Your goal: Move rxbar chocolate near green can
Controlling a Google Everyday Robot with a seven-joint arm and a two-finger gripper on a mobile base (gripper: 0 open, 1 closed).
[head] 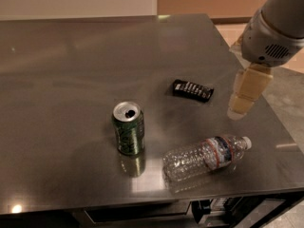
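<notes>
The rxbar chocolate [192,90] is a small flat black wrapper with white lettering, lying on the steel table [71,65] right of centre. The green can [128,128] stands upright to its lower left, silver top open. My gripper [242,101] hangs from the arm at the right, its pale fingers pointing down, to the right of the bar and above the table's right side. It holds nothing that I can see.
A clear plastic water bottle [205,156] lies on its side near the table's front edge, right of the can and below the bar. The table's right edge [266,103] runs just under the gripper, with floor beyond.
</notes>
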